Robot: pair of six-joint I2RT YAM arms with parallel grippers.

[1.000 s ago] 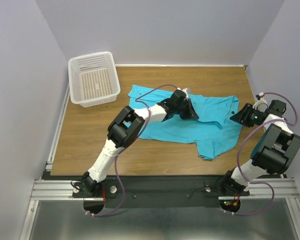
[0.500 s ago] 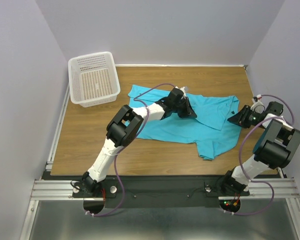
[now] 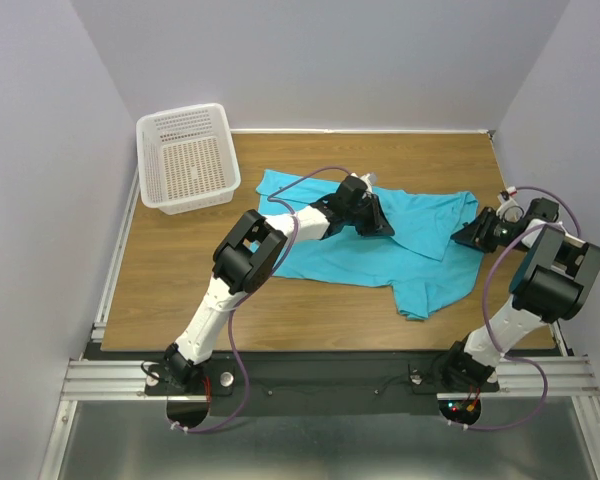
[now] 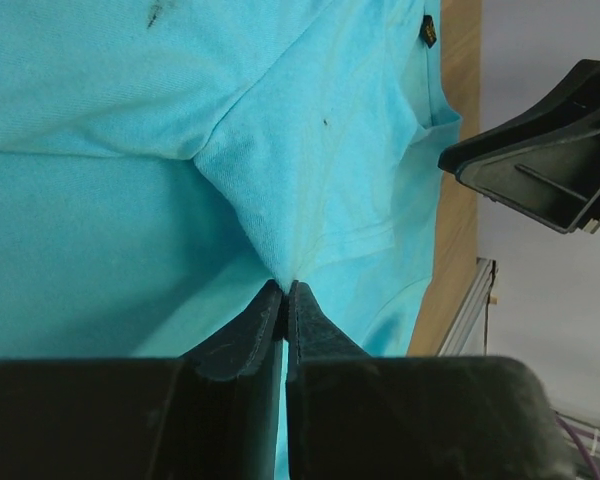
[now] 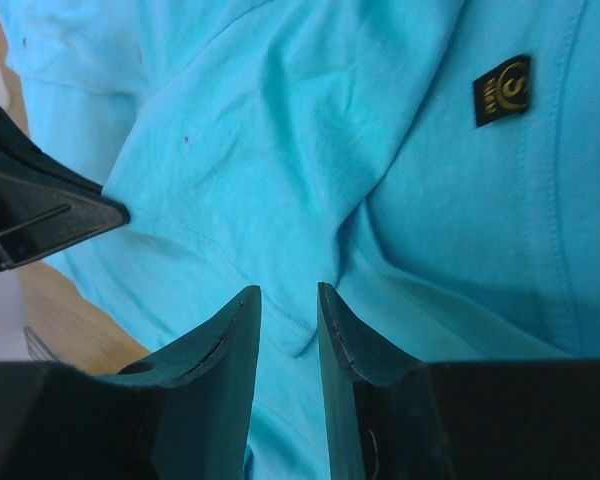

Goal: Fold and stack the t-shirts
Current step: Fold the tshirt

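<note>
The turquoise t-shirt (image 3: 380, 262) lies spread and creased on the wooden table (image 3: 180, 280). My left gripper (image 3: 380, 222) rests on the shirt's upper middle. In the left wrist view its jaws (image 4: 285, 288) are shut on a pinched peak of the t-shirt (image 4: 130, 150). My right gripper (image 3: 466, 235) sits at the shirt's right edge. In the right wrist view this gripper (image 5: 286, 295) is open, its fingers apart just over a hemmed corner of the t-shirt (image 5: 330, 130). A small dark label (image 5: 502, 90) shows on the cloth.
A white slotted basket (image 3: 188, 157) stands at the table's back left corner. Grey walls close in on both sides. The other gripper shows in each wrist view: the right one (image 4: 540, 165) and the left one (image 5: 40, 210).
My right gripper has moved left to the shirt's right edge, its jaws a little narrower. My left gripper has shifted slightly left, still pinching the cloth.
</note>
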